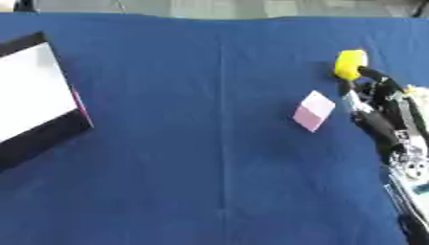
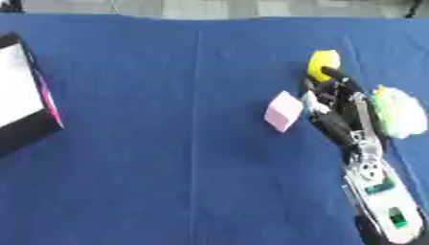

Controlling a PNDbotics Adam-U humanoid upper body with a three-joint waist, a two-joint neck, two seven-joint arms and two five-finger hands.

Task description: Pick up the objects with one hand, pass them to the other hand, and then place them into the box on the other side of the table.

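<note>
A yellow rounded object (image 1: 350, 63) lies on the blue cloth at the right. My right hand (image 2: 342, 117) comes in from the lower right and lies just below it. The fingers are stretched out, and one fingertip (image 2: 329, 73) hovers over the yellow object's lower edge; nothing is held. A pink block (image 1: 314, 111) lies just left of the hand, apart from it. A white fluffy object (image 2: 399, 113) sits on the hand's right side. The box (image 1: 42, 139), with black walls and a white floor, stands at the far left edge. My left hand shows in neither view.
A thin pink strip (image 2: 49, 103) shows along the box's right wall. Blue cloth (image 1: 193, 158) covers the whole table, with a crease running down its middle. The table's far edge runs along the top.
</note>
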